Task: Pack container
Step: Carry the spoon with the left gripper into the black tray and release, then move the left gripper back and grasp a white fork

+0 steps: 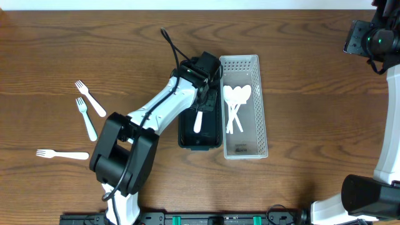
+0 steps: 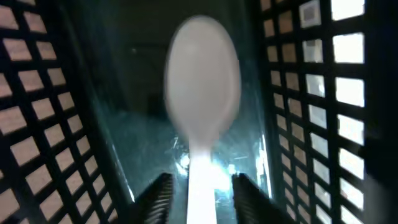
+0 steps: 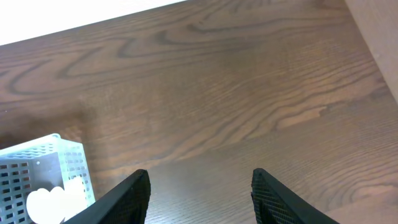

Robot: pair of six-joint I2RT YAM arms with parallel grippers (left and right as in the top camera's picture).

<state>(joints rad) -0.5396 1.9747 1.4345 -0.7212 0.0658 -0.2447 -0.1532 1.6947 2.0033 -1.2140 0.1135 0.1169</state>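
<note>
A white plastic spoon (image 1: 199, 120) lies inside the black mesh basket (image 1: 201, 142). My left gripper (image 1: 204, 94) reaches down into that basket. In the left wrist view the spoon (image 2: 202, 99) points away from me. Its handle runs between the two fingers of the left gripper (image 2: 200, 190), with a gap on each side, so the jaws are open. The white mesh basket (image 1: 262, 125) beside it holds several white spoons (image 1: 236, 100). My right gripper (image 3: 200, 186) is open and empty, high over the table's far right.
Three white forks (image 1: 90, 99), (image 1: 86, 119), (image 1: 62, 154) lie on the wood table to the left. The white basket's corner (image 3: 43, 168) shows at the lower left of the right wrist view. The right arm's base stands at the bottom edge.
</note>
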